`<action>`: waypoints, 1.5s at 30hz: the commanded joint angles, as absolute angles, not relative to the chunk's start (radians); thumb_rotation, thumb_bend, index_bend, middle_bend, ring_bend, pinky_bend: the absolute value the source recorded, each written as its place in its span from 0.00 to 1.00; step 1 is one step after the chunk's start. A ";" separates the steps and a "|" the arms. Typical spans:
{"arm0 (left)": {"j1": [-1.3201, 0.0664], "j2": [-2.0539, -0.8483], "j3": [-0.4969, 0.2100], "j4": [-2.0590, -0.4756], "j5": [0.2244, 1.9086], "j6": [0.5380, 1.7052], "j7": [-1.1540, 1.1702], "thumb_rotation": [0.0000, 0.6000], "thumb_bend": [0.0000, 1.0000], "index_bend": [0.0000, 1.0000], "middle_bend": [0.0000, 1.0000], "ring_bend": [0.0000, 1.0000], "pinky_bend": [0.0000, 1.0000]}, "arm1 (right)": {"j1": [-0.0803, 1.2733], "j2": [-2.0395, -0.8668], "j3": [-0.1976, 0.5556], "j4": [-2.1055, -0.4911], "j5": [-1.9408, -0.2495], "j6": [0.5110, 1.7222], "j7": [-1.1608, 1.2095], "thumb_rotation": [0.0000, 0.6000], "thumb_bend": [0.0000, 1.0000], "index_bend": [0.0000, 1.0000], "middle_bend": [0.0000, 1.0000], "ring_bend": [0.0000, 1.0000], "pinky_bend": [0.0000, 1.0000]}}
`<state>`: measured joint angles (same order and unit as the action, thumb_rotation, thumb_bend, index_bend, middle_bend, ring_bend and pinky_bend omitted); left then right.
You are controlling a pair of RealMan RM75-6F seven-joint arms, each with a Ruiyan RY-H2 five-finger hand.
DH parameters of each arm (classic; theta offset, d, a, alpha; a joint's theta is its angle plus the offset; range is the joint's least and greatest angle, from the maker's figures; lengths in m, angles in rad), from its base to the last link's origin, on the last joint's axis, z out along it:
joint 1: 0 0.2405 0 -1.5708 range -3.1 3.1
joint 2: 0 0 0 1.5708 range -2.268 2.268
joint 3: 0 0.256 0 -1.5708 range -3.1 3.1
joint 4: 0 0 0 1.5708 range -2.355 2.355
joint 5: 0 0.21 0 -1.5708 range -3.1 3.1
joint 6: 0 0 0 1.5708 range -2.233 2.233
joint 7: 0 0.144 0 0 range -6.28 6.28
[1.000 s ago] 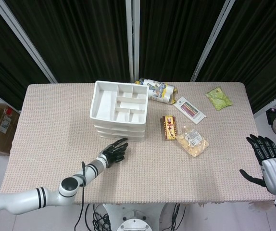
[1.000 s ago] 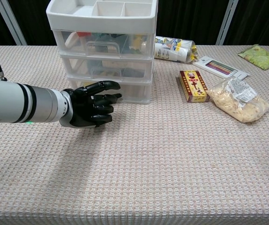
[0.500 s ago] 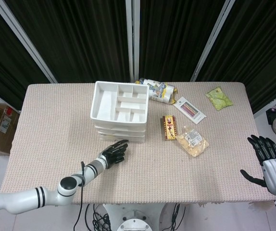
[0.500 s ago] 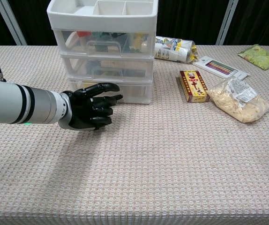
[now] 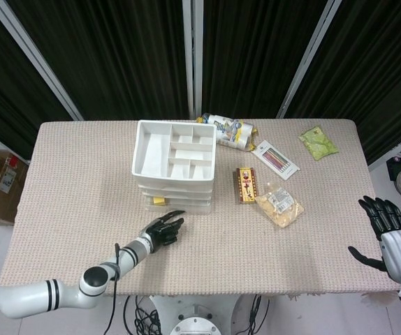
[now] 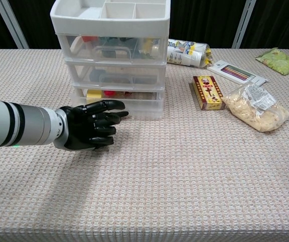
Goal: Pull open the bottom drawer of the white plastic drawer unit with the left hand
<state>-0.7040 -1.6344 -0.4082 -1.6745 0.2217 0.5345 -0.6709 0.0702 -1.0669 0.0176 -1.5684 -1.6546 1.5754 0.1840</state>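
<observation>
Now left hand (image 6: 89, 124) fingers at bottom drawer (image 6: 134, 103) front, grip unclear; right hand (image 5: 389, 227) spread, empty; labels unreadable.

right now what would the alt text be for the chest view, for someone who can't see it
A black left robot hand reaches toward a white plastic drawer unit on a beige woven table, whose bottom drawer is pulled partly out, showing yellow and red items inside. To the right lie a red and yellow box and a clear snack bag.

One drawer unit (image 5: 173, 166), three drawers, five small packets.
</observation>
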 commanded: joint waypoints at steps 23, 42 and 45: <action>-0.698 -1.662 -0.102 -1.825 0.896 1.186 0.172 1.00 0.37 0.13 0.76 0.88 1.00 | 0.071 -1.076 0.015 -1.543 -1.644 1.565 0.210 1.00 0.09 0.00 0.06 0.00 0.01; -0.716 -1.758 -0.121 -1.646 0.885 1.170 0.425 1.00 0.37 0.16 0.76 0.88 1.00 | 0.067 -1.080 0.017 -1.528 -1.628 1.557 0.226 1.00 0.09 0.00 0.06 0.00 0.01; -0.724 -1.739 -0.121 -1.664 0.869 1.144 0.458 1.00 0.37 0.21 0.77 0.88 1.00 | 0.068 -1.083 0.017 -1.524 -1.626 1.555 0.230 1.00 0.09 0.00 0.06 0.00 0.01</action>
